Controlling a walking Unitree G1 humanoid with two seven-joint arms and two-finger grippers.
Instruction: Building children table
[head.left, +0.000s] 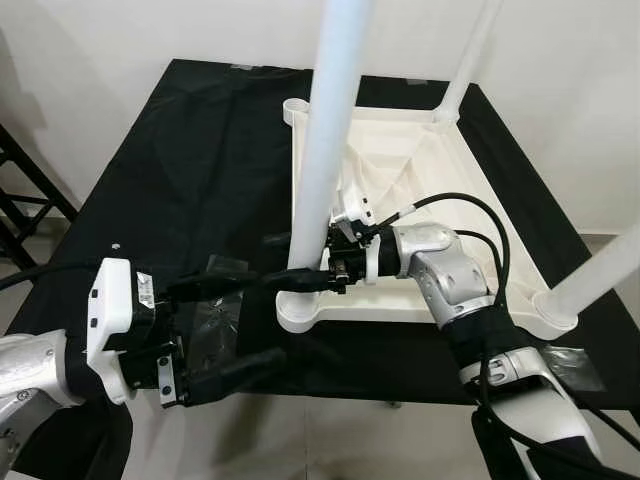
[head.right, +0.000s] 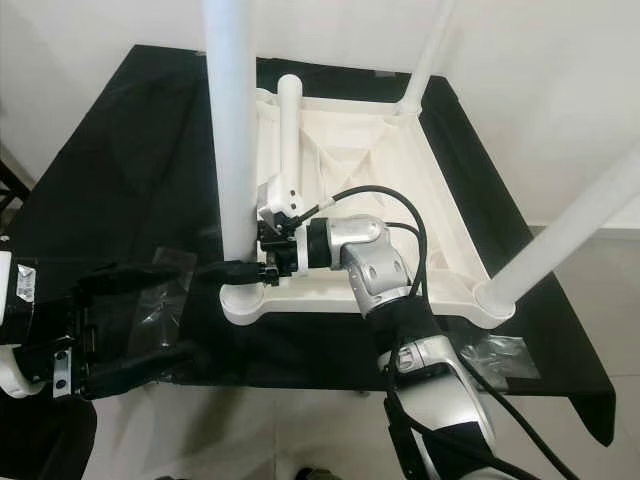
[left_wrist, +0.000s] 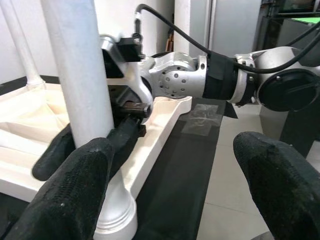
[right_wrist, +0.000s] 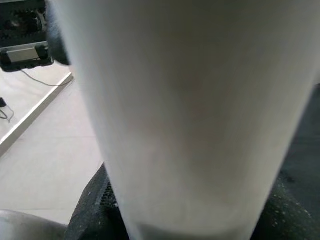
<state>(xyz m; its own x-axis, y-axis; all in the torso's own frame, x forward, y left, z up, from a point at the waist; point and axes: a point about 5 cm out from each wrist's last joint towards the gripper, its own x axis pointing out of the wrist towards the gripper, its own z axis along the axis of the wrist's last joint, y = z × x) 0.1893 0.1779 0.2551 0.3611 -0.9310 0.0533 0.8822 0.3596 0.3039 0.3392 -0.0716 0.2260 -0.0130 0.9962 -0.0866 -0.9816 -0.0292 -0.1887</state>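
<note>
On the black bench (head.left: 180, 180), an upturned white tabletop (head.left: 440, 190); right claw (head.left: 305, 280) clamped on its leg (head.left: 330, 130), left claw (head.left: 235, 325) apart nearby.

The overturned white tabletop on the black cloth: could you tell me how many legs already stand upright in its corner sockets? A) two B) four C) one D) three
D: on the tabletop, the near-left leg, far-right leg and near-right leg stand in sockets, while the far-left socket is bare.
</note>
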